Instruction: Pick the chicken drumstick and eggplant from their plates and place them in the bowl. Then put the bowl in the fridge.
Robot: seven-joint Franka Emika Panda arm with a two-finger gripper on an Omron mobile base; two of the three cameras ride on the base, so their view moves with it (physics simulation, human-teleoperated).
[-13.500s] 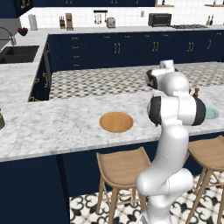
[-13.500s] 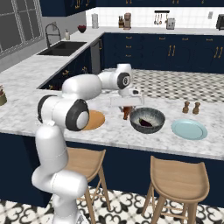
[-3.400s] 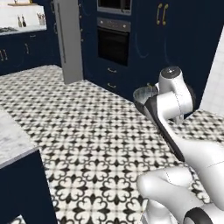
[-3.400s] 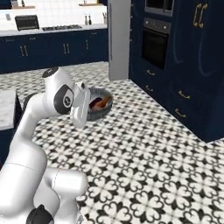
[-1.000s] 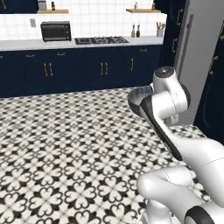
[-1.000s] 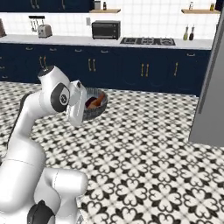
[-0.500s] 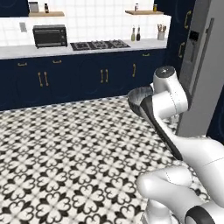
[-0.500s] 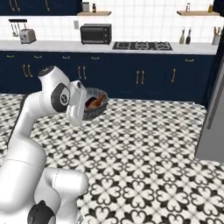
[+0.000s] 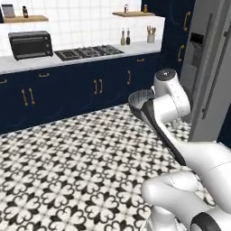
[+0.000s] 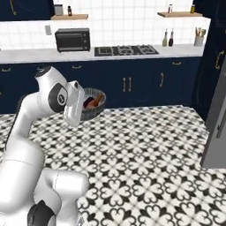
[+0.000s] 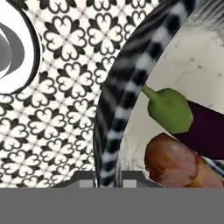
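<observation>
My gripper is shut on the rim of the dark grey bowl and holds it in the air above the tiled floor. Inside the bowl, in the hand view, lie the dark purple eggplant with its green cap and the reddish-brown chicken drumstick, touching each other. The bowl's striped rim runs between my fingertips. In the left base view the bowl hangs in front of the arm, left of the tall grey fridge, one of whose doors stands open. The fridge's edge also shows at the right. The two plates are out of view.
Navy cabinets with gold handles line the back wall under a white counter with a stove and a black toaster oven. Patterned black-and-white floor lies open between me and the fridge.
The whole scene has slid left in both base views, so the base has moved; more of the fridge now shows at the right. The bowl stays in the gripper.
</observation>
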